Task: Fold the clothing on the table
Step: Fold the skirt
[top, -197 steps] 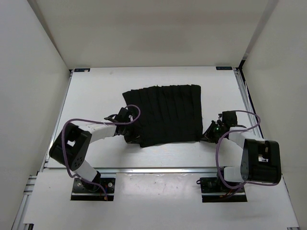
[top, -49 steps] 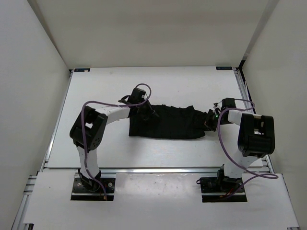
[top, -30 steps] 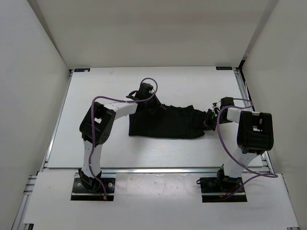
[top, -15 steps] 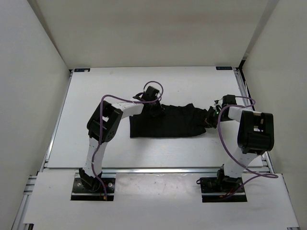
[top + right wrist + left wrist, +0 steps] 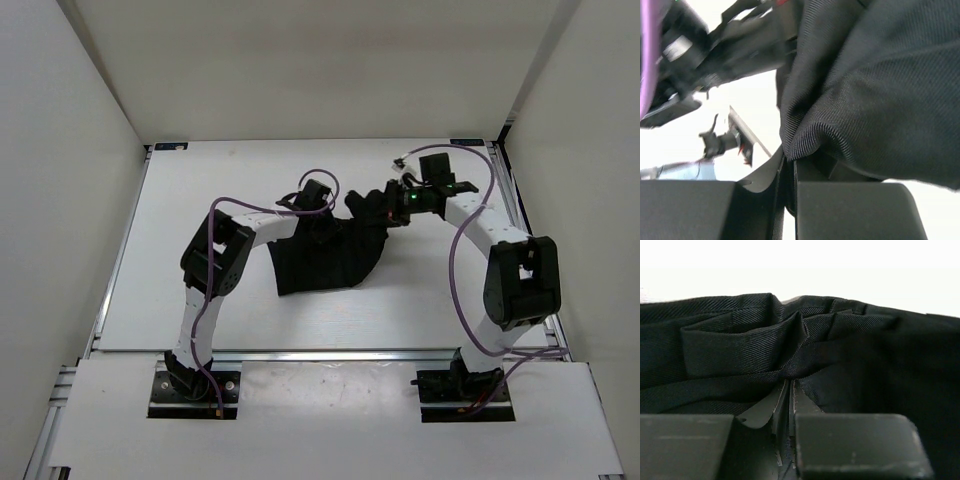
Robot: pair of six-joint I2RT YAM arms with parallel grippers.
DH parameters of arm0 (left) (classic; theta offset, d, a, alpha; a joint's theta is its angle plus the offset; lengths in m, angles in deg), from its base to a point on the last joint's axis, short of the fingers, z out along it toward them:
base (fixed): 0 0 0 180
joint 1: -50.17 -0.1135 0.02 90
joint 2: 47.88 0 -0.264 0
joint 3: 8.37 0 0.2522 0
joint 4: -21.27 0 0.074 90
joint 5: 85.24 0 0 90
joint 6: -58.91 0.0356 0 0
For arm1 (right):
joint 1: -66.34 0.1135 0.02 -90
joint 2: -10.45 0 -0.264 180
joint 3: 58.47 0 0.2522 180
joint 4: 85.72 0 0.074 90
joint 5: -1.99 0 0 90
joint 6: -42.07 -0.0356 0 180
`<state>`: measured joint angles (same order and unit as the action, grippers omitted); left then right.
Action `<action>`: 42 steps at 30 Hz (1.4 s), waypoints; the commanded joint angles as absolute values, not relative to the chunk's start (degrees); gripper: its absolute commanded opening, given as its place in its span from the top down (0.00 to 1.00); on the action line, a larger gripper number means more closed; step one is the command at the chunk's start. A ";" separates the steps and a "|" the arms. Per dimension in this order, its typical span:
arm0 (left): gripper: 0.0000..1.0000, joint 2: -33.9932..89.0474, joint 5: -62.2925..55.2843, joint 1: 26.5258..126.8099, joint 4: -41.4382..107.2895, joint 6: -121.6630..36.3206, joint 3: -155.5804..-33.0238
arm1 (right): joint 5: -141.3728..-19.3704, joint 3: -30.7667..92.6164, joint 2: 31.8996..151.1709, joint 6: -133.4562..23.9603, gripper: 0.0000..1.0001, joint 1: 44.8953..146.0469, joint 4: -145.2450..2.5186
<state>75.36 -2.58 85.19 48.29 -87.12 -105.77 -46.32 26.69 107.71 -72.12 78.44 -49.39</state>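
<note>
The black pleated clothing lies bunched in the middle of the white table, its right end lifted off the surface. My left gripper is shut on the garment's far edge; the left wrist view shows gathered fabric pinched at the tips of the left gripper. My right gripper holds the raised right end above the table, to the right of the left one. In the right wrist view a fold of cloth hangs from the closed jaws of that gripper.
White walls enclose the table on three sides. A metal rail runs along the right edge, another rail along the near edge by the arm bases. The left arm's wrist and purple cable show close behind the cloth in the right wrist view.
The right gripper has swung up and to the left with the garment's right end, so the flat band now bunches toward the middle. The left gripper has shifted right from the garment's near left corner to the far edge, then held.
</note>
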 commanded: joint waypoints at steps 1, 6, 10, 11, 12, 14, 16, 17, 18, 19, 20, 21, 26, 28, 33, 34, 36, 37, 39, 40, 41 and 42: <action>0.93 75.43 -2.45 84.36 50.41 -86.20 -104.49 | -39.86 29.47 108.63 -73.68 1.00 81.28 -48.32; 0.93 75.00 -2.45 84.09 51.03 -85.85 -104.23 | -35.38 30.96 107.49 -72.98 1.00 83.48 -47.52; 0.93 74.91 -3.06 84.18 50.50 -86.55 -104.31 | -33.43 31.40 107.84 -73.94 1.00 83.48 -48.84; 0.93 75.08 -3.59 84.10 50.59 -86.81 -103.88 | -33.95 31.23 108.01 -74.12 1.00 83.31 -49.10; 0.93 74.91 -4.38 83.92 50.50 -86.90 -104.31 | -34.13 30.53 108.36 -74.12 1.00 82.96 -48.85; 0.92 73.94 -4.38 83.57 51.55 -86.73 -106.41 | -34.84 29.39 107.93 -74.13 1.00 81.82 -49.19; 0.82 72.98 -5.34 81.91 52.34 -86.20 -108.51 | -34.75 27.37 105.82 -74.39 1.00 80.07 -49.55; 0.74 72.01 -6.05 82.07 52.78 -86.37 -110.10 | -34.84 26.40 105.29 -74.21 1.00 79.36 -49.55; 0.67 71.66 -6.14 81.55 53.48 -86.11 -111.85 | -35.19 25.26 104.59 -74.13 1.00 78.83 -49.46; 0.64 70.70 -6.23 80.94 54.79 -85.68 -112.65 | -35.63 24.47 103.98 -74.47 1.00 78.04 -49.20; 0.61 69.99 -6.23 80.67 55.07 -84.71 -114.23 | -35.80 23.94 103.10 -73.78 1.00 78.03 -48.85; 0.59 69.29 -6.49 79.88 55.94 -84.79 -115.11 | -35.81 23.41 102.74 -73.43 1.00 77.51 -48.50; 0.58 63.32 -5.63 75.06 58.48 -83.21 -114.07 | -36.42 21.39 100.81 -73.07 1.00 74.87 -48.40; 0.58 60.59 -2.12 73.47 60.68 -79.89 -111.80 | -36.60 21.30 100.54 -72.72 1.00 74.17 -48.06; 0.58 52.16 13.86 67.58 67.19 -74.34 -102.84 | -36.95 21.91 100.89 -72.81 1.00 73.82 -48.23; 0.58 51.44 15.90 67.31 68.50 -73.38 -99.95 | -36.95 22.26 101.33 -72.81 1.00 74.08 -48.40; 0.59 49.07 19.77 66.52 69.04 -72.31 -96.08 | -37.12 22.79 101.59 -72.54 1.00 74.43 -48.05; 0.59 48.80 20.31 67.13 69.13 -71.88 -93.53 | -37.12 23.05 101.60 -72.98 1.00 74.26 -47.18; 0.59 48.97 22.32 68.97 69.30 -71.52 -91.14 | -37.47 23.75 102.12 -72.46 1.00 74.43 -47.18; 0.59 49.50 22.34 69.50 69.39 -71.61 -89.91 | -37.65 23.84 102.30 -72.11 0.99 74.34 -46.65; 0.59 49.76 23.64 71.16 69.48 -71.61 -88.68 | -37.91 24.28 102.13 -72.36 1.00 74.17 -46.30; 0.59 50.72 23.91 72.74 69.31 -71.70 -88.32 | -38.09 25.15 102.21 -72.19 1.00 74.17 -46.21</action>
